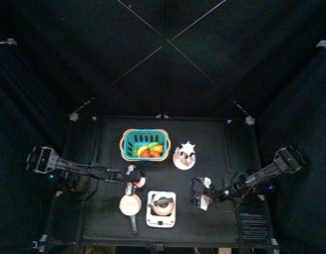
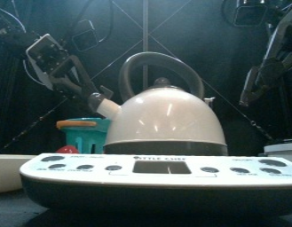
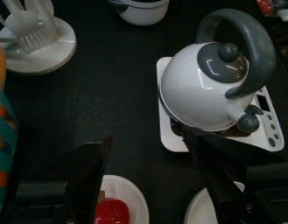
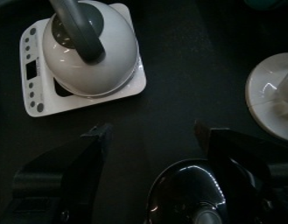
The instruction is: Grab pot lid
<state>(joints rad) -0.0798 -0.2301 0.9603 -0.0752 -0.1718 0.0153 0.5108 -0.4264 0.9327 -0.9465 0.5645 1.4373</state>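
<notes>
- Black, glossy pot lid (image 4: 193,194) lies on a white pot between the right gripper's (image 4: 158,144) parted jaws, we see no contact.
- White kettle (image 3: 213,80) stands on its cooktop (image 4: 81,96) nearby.
- Left gripper (image 3: 152,162) hangs with jaws apart, holding nothing.

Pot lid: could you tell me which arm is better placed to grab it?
Right. In its wrist view the dark pot lid lies under the open right gripper; the left gripper hangs by the kettle.
</notes>
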